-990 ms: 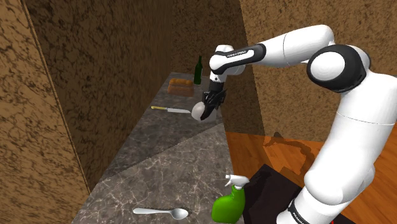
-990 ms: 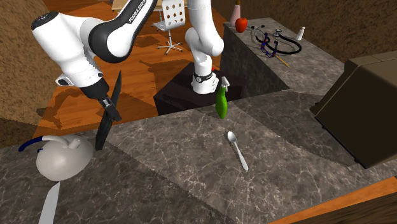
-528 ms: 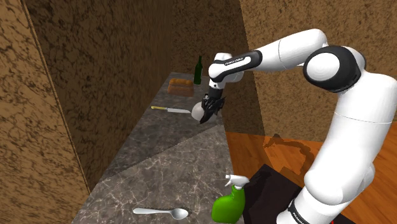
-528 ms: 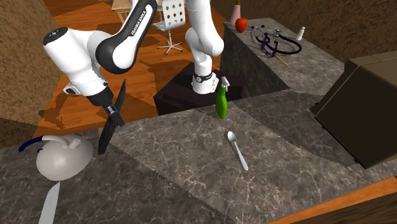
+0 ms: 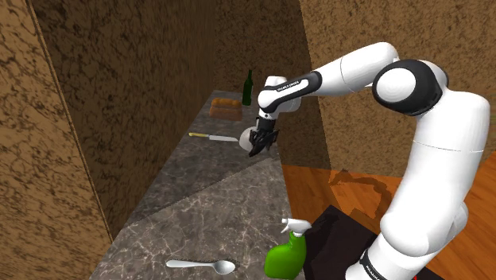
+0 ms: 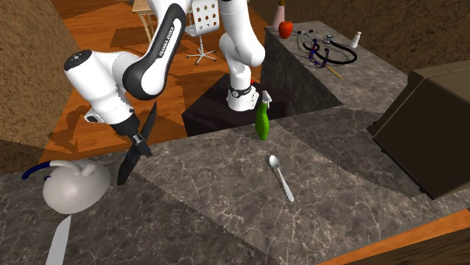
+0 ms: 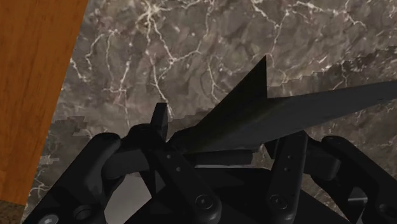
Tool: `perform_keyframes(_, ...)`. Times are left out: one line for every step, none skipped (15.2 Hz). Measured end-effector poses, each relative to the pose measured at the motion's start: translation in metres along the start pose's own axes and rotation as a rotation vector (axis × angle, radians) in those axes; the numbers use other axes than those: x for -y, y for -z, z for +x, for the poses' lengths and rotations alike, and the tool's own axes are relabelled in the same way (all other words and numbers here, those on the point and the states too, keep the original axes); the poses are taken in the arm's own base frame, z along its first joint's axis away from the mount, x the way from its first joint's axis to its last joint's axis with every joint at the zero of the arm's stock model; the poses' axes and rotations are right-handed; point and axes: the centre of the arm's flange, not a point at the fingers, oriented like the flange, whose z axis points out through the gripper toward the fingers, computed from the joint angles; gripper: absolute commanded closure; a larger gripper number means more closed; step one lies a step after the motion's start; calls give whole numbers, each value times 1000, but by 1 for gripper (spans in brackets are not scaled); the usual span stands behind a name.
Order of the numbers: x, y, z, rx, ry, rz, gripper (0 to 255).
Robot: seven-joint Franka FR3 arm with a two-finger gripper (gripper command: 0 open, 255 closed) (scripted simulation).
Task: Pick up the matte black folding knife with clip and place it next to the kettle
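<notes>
Tool closed on the knife; the wrist view shows both fingers clasping it. The knife is black and hangs steeply tilted just beside the kettle. Its lower end is close over the tabletop; contact cannot be determined. Kettle pale grey, upright.

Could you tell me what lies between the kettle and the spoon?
Second exterior view: the knife in the gripper, then bare counter up to the spoon.

The hand clasps the black knife (steeply tilted); its lower end is beside the kettle.
</notes>
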Motion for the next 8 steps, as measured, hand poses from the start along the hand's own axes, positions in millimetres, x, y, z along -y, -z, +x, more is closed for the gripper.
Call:
perform_keyframes(0,-4,1,0,1,0,255)
perform_keyframes(-1,-9,1,0,2,0,255)
perform_keyframes(-3,-17,1,1,1,0,255)
perform_keyframes(-4,-24,3,2,-2,-1,255)
perform_keyframes(-5,-30,3,3,-4,-2,255)
perform_keyframes(-6,-36,3,4,-5,-2,255)
perform_keyframes(-7,-41,4,4,-6,-2,255)
perform_keyframes(-7,-45,4,5,-6,-2,255)
